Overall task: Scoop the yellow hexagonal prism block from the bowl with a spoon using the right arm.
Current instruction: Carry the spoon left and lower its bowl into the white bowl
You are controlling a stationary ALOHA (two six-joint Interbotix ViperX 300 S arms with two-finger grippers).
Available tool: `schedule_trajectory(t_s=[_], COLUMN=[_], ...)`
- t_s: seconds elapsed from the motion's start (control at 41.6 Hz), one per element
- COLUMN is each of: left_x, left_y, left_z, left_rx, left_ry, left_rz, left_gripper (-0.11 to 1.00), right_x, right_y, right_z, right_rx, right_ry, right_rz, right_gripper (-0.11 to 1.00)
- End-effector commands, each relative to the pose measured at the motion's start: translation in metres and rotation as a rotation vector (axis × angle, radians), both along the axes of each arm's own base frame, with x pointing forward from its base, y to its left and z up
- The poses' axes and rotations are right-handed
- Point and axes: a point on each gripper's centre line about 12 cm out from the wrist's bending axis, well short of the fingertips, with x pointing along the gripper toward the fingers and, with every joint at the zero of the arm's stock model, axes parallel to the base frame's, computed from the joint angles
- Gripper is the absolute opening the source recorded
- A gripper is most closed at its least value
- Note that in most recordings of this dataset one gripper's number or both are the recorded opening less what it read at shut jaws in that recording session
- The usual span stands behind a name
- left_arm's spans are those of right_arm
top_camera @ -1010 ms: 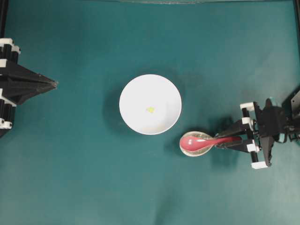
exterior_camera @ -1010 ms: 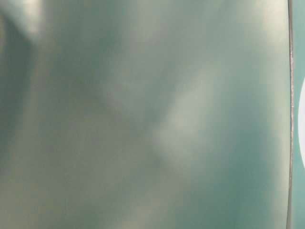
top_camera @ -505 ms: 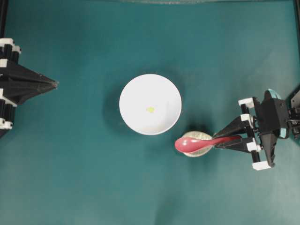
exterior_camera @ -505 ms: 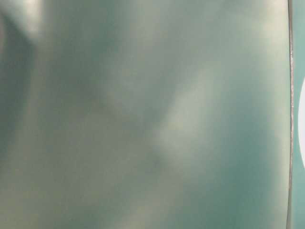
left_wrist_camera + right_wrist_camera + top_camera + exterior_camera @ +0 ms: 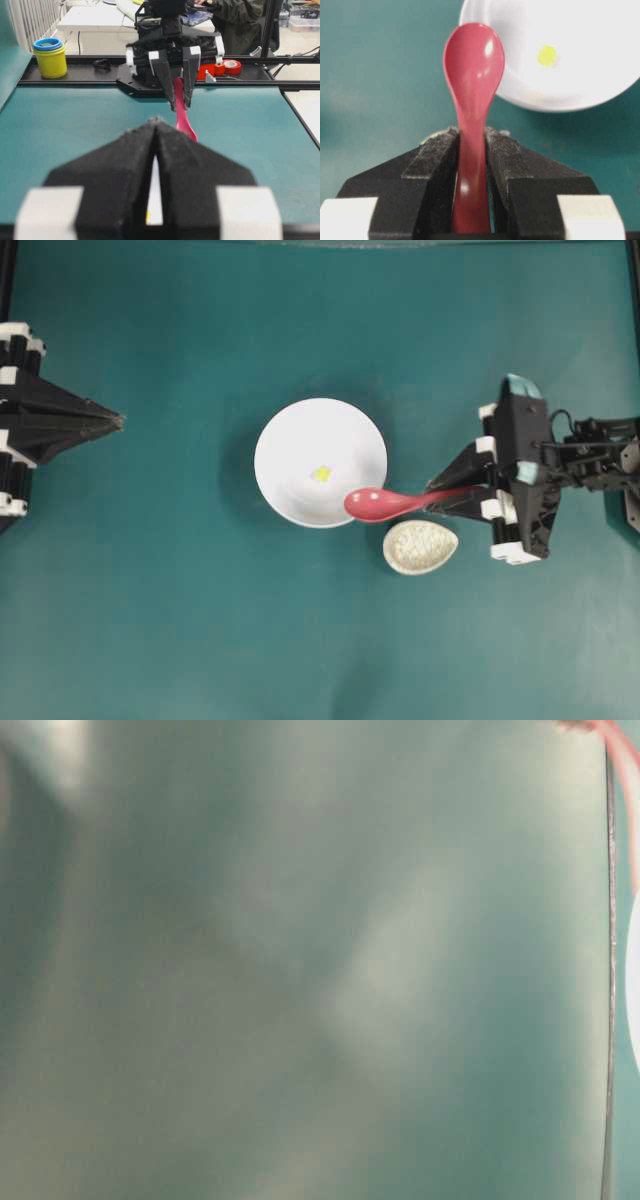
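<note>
Overhead: my right gripper (image 5: 452,495) was clamped on the spoon (image 5: 385,503) handle, scoop overlapping the bowl (image 5: 290,435) rim, presumably to reach the yellow hexagonal prism block (image 5: 321,474) lying mid-bowl at the desk's centre. The spoon rest (image 5: 420,546) lay vacated beside it. Table-level: blurred, inconclusive. Left wrist: my left gripper (image 5: 155,155) was closed, empty. Right wrist: handle pinched between both pads; block (image 5: 546,55) right of the scoop.
</note>
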Motion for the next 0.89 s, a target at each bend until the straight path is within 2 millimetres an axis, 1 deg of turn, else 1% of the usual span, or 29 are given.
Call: schedule_trajectory(t_s=[0.0, 0.168, 0.288, 0.505, 0.697, 0.865], left_x=[0.003, 0.003, 0.003, 0.003, 0.003, 0.003], left_y=[0.0, 0.0, 0.0, 0.0, 0.0, 0.0], left_z=[0.004, 0.004, 0.004, 0.002, 0.001, 0.001], left_rx=[0.003, 0.003, 0.003, 0.003, 0.003, -0.003], left_ry=[-0.009, -0.005, -0.005, 0.012, 0.015, 0.017], left_rz=[-0.002, -0.002, -0.002, -0.002, -0.002, -0.002], left_gripper=[-0.01, -0.01, -0.01, -0.01, -0.01, -0.01], right_x=[0.012, 0.026, 0.038, 0.058, 0.074, 0.082], right_y=[-0.006, -0.014, -0.022, -0.037, -0.04, -0.042], right_z=[0.022, 0.038, 0.042, 0.04, 0.036, 0.035], right_rx=[0.009, 0.023, 0.031, 0.038, 0.015, -0.002], right_ry=[0.005, 0.077, 0.157, 0.334, 0.48, 0.574], right_rz=[-0.007, -0.013, -0.015, -0.01, 0.027, 0.048], right_gripper=[0.24, 0.24, 0.24, 0.24, 0.24, 0.24])
